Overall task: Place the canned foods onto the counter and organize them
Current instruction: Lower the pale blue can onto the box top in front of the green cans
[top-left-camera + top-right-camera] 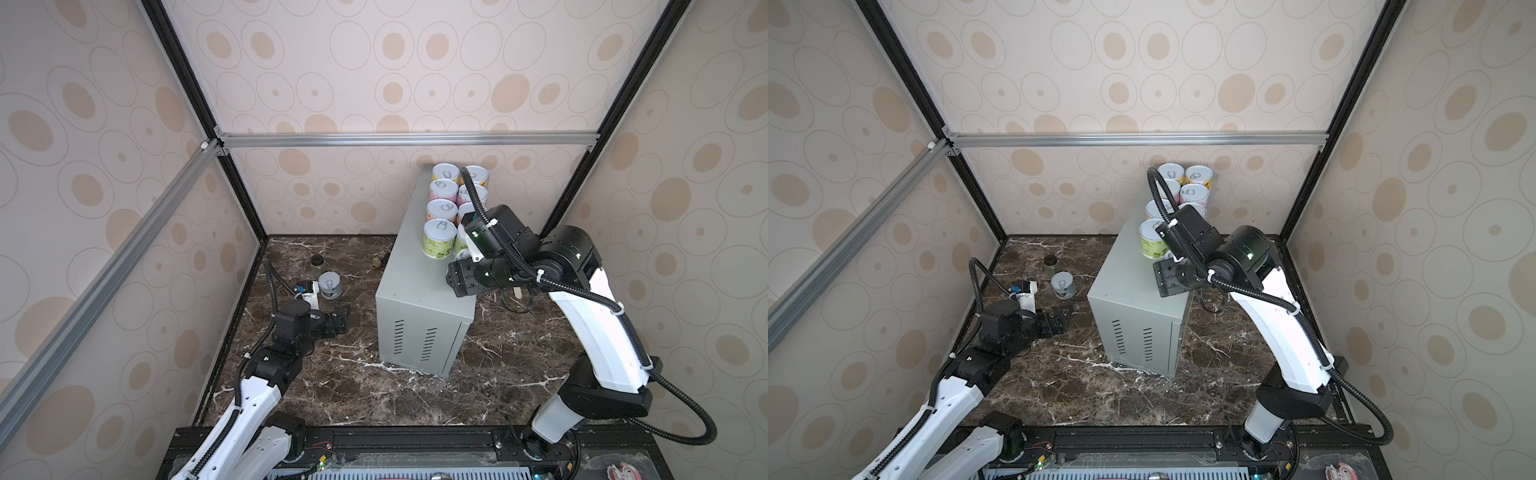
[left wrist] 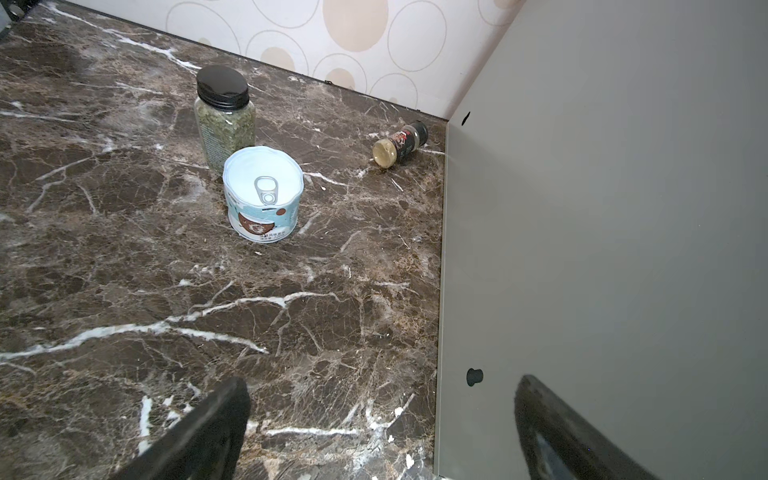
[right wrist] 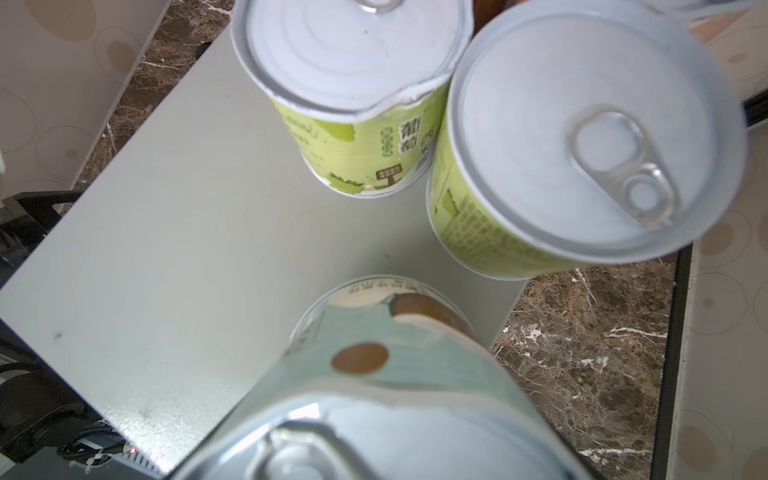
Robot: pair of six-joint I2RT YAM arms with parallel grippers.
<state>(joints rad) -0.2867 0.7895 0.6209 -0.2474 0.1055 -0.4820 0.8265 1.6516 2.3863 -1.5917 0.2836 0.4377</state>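
Nearest, the left arm [image 1: 266, 399] lies low over the dark marble table [image 1: 374, 399]. Its jaws are spread as wide as they go and hold nothing: the left wrist view shows both fingers [image 2: 199, 436] far apart with bare marble between. Just beyond stands the loose tin [image 1: 329, 284], white-blue, upright, on the table and clear of the jaws. A black-lidded jar [image 1: 318, 261] stands just behind it, and a small spice bottle [image 2: 401, 143] lies on its side beside the grey box [image 1: 415, 270]; neither belongs to the job.

The box top serves as the counter, and the right arm [image 1: 582, 316] reaches over its bare near half. Its jaws are hidden, but the right wrist view shows the held tin [image 3: 395, 365], also white-blue, filling the gap between them, so I judge them closed on it. Whether its base touches the top I cannot tell. Beyond it, 2 green tins [image 3: 365, 153] head 2 rows running to the far wall, 8 tins as far as the arm lets me count.

Step in hand: setting down tin 9 in front of the green one on the right arm's side. Next it needs lowering flat, clear of the edge, then a release and a straight lift past its neighbours; the loose tin is left for the left jaws
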